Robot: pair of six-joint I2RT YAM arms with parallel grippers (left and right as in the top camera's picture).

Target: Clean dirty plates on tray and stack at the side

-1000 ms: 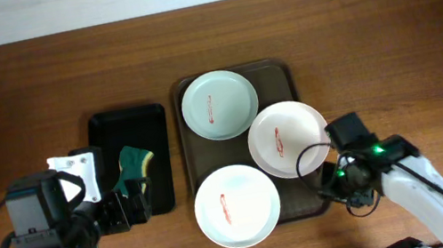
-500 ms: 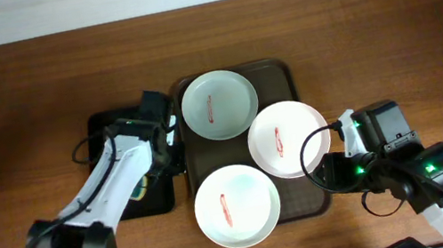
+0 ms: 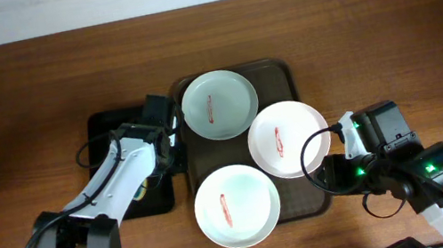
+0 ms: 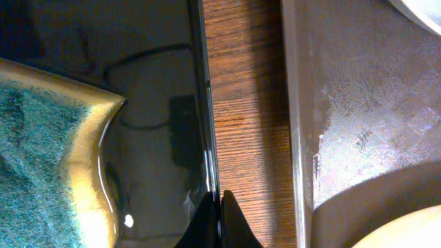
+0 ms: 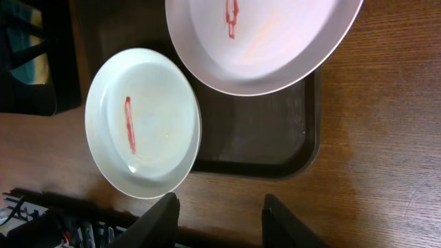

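Three white plates lie on the dark-brown tray [image 3: 278, 71]: one at the back [image 3: 218, 105], one on the right [image 3: 288, 138] overhanging the rim, one at the front [image 3: 237, 205]. Each has a red smear at its centre. My left gripper [image 3: 173, 146] is shut, its tips [image 4: 219, 222] meeting right at the black tray's right rim [image 4: 205, 103], beside the strip of wood between the two trays. My right gripper [image 5: 222, 224] stands open well above the table at the brown tray's right rim, near the right plate; nothing is between its fingers.
A glossy black tray [image 3: 114, 126] sits left of the brown one, with a green and yellow sponge [image 4: 48, 151] in it. My left arm covers most of it from above. Bare wood surrounds both trays.
My left arm has swung from the front left up to the gap between the trays, and its gripper has gone from open to shut. My right arm has risen beside the tray.
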